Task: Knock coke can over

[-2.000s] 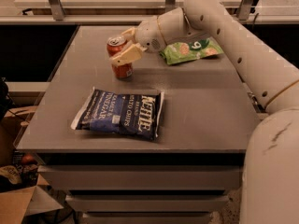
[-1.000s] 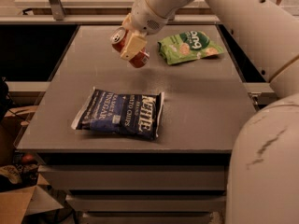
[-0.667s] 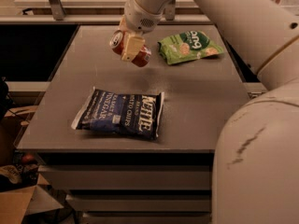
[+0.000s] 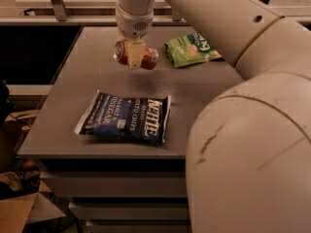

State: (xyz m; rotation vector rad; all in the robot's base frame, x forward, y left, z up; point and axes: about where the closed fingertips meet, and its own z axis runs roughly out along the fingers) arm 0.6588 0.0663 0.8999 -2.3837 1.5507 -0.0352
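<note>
The red coke can [image 4: 147, 57] lies sideways in the air above the back middle of the grey table [image 4: 87, 76], silver top pointing left. My gripper [image 4: 135, 56] hangs straight down from the white arm and is shut on the can, one tan finger [image 4: 135, 53] crossing its front. The can casts a faint shadow on the table below it.
A dark blue chip bag [image 4: 125, 118] lies flat near the table's front edge, below the can. A green snack bag [image 4: 192, 47] lies at the back right. My large white arm fills the right side. Cardboard boxes sit on the floor at the lower left.
The can stood upright on the table with the gripper around it; it has since been lifted and turned onto its side in the gripper. The arm has swung up and over.
</note>
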